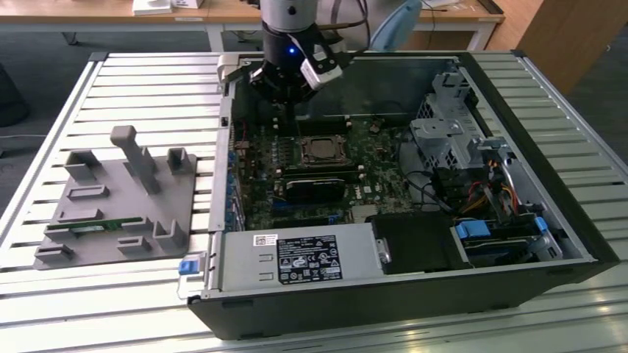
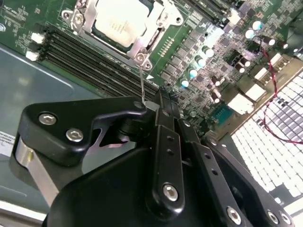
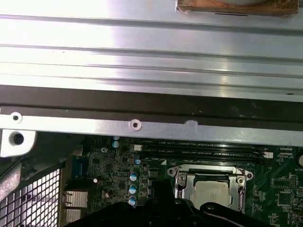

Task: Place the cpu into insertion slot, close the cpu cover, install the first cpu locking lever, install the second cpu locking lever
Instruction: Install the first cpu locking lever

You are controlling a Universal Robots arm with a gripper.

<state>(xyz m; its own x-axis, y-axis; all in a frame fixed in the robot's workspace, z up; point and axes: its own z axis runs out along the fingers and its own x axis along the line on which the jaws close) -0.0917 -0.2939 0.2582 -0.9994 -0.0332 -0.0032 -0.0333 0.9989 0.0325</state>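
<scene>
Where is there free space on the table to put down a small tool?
The slatted table is bare between the grey tray and its far edge, and between the tray and its near edge. Inside the computer case it is crowded, with the gripper near the socket.

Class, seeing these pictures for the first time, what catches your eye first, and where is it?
The opened black computer case lies on a slatted metal table, its green board exposed. In the second wrist view the pale cpu lies framed by the silver cpu cover, with the black gripper close by it.
</scene>
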